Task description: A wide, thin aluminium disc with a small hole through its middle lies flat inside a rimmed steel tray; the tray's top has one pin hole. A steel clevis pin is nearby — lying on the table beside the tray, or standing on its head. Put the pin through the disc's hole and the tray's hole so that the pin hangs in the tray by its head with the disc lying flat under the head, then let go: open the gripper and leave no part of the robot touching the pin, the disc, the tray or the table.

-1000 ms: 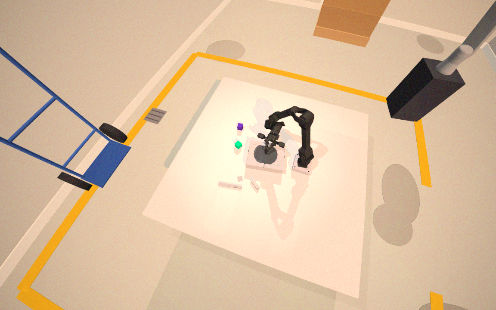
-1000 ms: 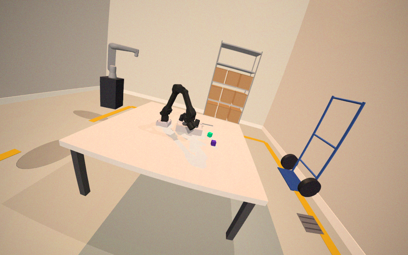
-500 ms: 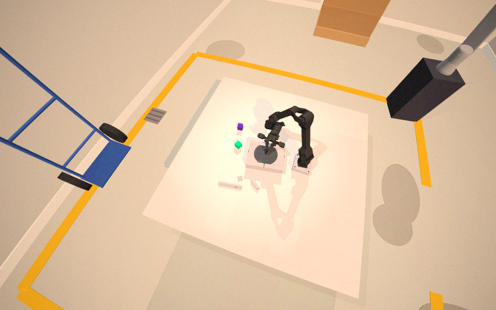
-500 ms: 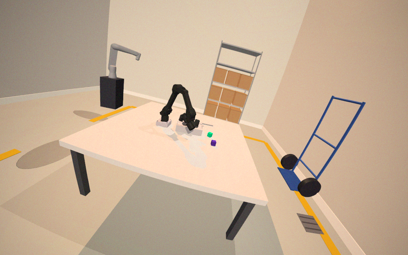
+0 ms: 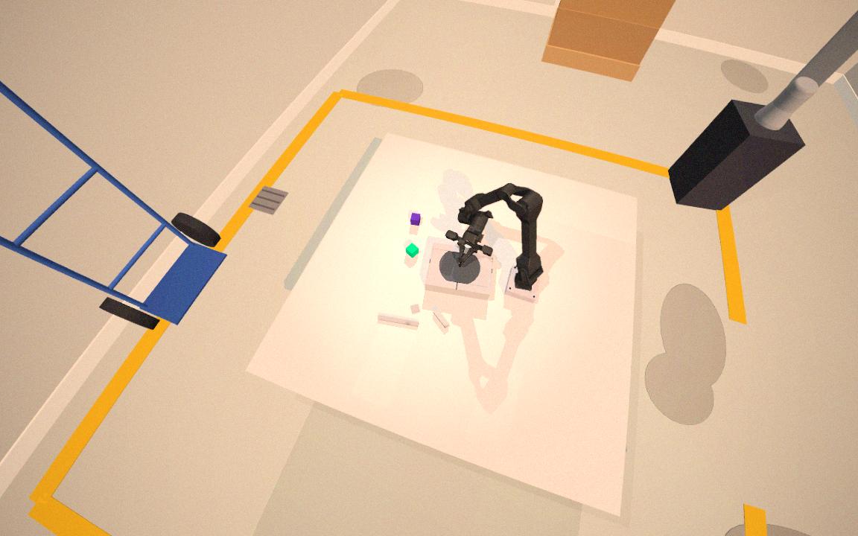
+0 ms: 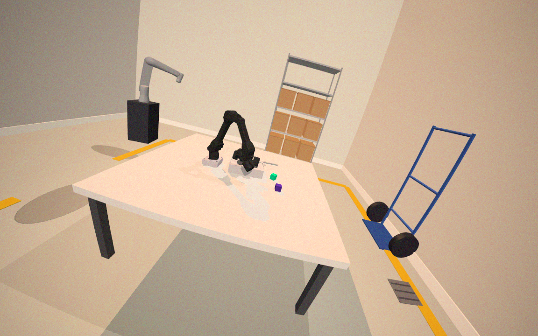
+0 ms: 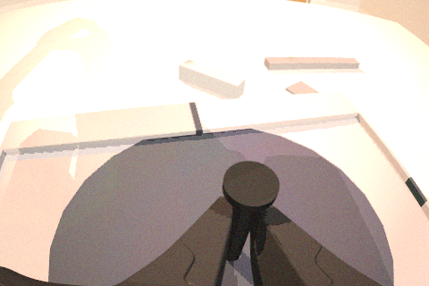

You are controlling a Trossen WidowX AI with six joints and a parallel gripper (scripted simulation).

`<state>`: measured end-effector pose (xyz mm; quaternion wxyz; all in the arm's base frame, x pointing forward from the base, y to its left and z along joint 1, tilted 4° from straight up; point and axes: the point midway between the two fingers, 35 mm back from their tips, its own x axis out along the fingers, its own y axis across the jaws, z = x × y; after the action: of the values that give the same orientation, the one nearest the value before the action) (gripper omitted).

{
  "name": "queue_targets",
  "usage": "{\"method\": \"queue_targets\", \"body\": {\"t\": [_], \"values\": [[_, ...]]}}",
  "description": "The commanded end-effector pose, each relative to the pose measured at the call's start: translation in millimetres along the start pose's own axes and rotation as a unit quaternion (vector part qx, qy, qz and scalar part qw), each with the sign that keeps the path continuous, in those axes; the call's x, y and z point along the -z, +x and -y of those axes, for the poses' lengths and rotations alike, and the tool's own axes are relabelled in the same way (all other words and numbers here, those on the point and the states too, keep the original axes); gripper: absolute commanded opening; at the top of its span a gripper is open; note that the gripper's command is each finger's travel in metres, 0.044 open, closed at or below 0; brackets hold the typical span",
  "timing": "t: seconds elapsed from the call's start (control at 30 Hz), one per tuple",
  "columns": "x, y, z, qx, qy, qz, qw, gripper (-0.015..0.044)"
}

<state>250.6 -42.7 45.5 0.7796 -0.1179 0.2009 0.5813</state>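
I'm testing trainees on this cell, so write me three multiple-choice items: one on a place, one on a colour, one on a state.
1. Where is the disc?
A) on the floor
B) inside the tray
C) on the shelf

2. What colour is the cube nearer the tray?
A) green
B) purple
C) red

3. How is the tool?
A) wide open
B) shut on nothing
C) shut on the pin

Key:
1 B: the tray's rim surrounds it.
2 A: the green cube sits closer than the purple one.
3 C: the fingers grip below the pin's head.
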Motion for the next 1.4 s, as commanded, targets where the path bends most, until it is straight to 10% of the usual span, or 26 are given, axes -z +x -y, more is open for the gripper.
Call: {"method": "queue_targets", "body": {"t": [0.0, 0.93, 1.13, 1.37], "values": [[-0.1, -0.1, 0.0, 0.000, 0.000, 0.000, 1.000, 0.0000], [3.7, 2.2, 0.5, -0.001, -0.001, -0.001, 1.000, 0.0000], [3.7, 2.2, 0.5, -0.001, -0.001, -0.001, 1.000, 0.0157], [-5.3, -2.1, 0.5, -0.001, -0.002, -0.001, 1.000, 0.0160]]}}
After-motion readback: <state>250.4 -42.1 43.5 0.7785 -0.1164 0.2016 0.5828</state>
